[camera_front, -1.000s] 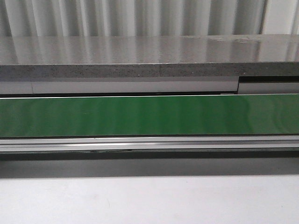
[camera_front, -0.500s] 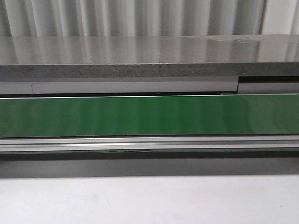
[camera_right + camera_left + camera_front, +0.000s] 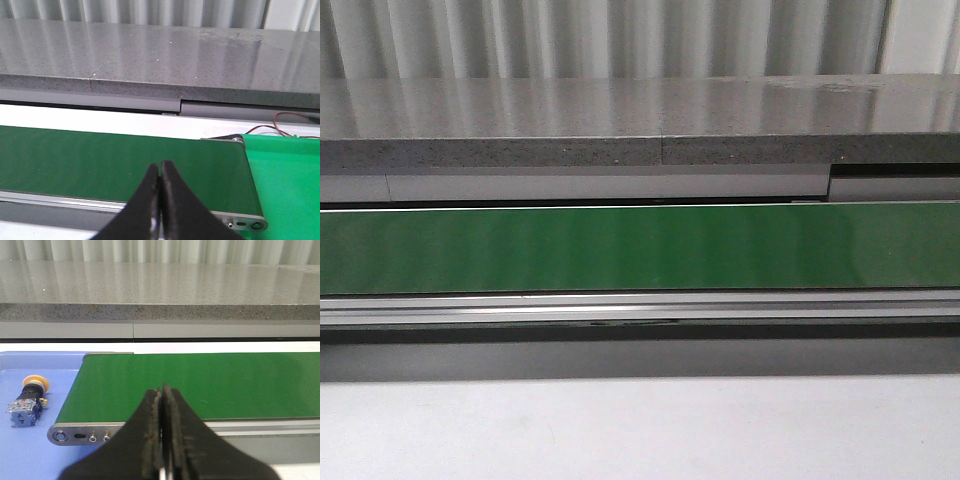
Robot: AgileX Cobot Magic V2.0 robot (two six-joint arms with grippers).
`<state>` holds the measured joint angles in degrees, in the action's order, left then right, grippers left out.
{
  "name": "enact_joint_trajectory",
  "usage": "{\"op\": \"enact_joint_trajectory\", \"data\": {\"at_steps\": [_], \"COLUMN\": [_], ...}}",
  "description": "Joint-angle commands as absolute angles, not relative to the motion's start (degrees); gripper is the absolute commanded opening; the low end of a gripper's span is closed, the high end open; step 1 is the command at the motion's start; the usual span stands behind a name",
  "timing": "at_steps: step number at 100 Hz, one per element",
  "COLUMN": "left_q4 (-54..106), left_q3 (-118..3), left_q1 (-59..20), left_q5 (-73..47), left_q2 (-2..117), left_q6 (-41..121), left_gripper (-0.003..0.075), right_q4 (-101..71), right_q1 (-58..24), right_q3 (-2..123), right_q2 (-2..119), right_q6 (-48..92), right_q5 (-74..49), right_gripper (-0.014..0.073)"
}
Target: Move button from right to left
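Observation:
The button (image 3: 29, 400), with a yellow cap, black collar and blue-and-grey block, lies on its side on a blue tray (image 3: 30, 450) past the left end of the green conveyor belt (image 3: 200, 385); only the left wrist view shows it. My left gripper (image 3: 162, 389) is shut and empty, held over the belt's near edge, well to the right of the button. In the right wrist view my right gripper (image 3: 161, 166) is shut and empty above the belt (image 3: 100, 157) near its right end. Neither gripper shows in the front view.
A grey stone counter (image 3: 640, 125) runs behind the belt (image 3: 640, 248). A bright green mat (image 3: 285, 185) lies past the belt's right end, with red and black wires (image 3: 295, 125) behind it. The belt's aluminium frame (image 3: 640, 308) borders a white table (image 3: 640, 430).
A small dark mark under the belt's front rail has shifted rightwards between frames. Nothing else in the front view has changed.

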<state>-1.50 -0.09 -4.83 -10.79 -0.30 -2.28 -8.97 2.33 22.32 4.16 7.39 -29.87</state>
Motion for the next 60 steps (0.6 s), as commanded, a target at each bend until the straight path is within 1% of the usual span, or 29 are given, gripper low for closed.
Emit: {"op": "enact_joint_trajectory", "data": {"at_steps": [1,34,60], "left_q4": [-1.46,-1.46,-1.46], "left_q3": [1.42,1.42,1.42], "left_q1": [-4.91,-4.91,-4.91], "left_q5": [-6.55,-6.55,-6.55], "left_q2": [-2.22,-2.22,-2.22], "left_q6": [-2.82,-2.82,-2.82], "left_gripper": [-0.002,-0.002,-0.002], "right_q4": [-9.28,-8.68,-0.68], "right_q1": [2.34,2.45,2.43], "right_q3": [23.77,22.86,11.66], "right_q2": [5.02,5.02,5.02], "right_q6": [7.71,7.71,-1.77], "right_q5": [-25.07,-23.72,-3.2], "right_gripper": [-0.0066,-0.0066,-0.0066]}}
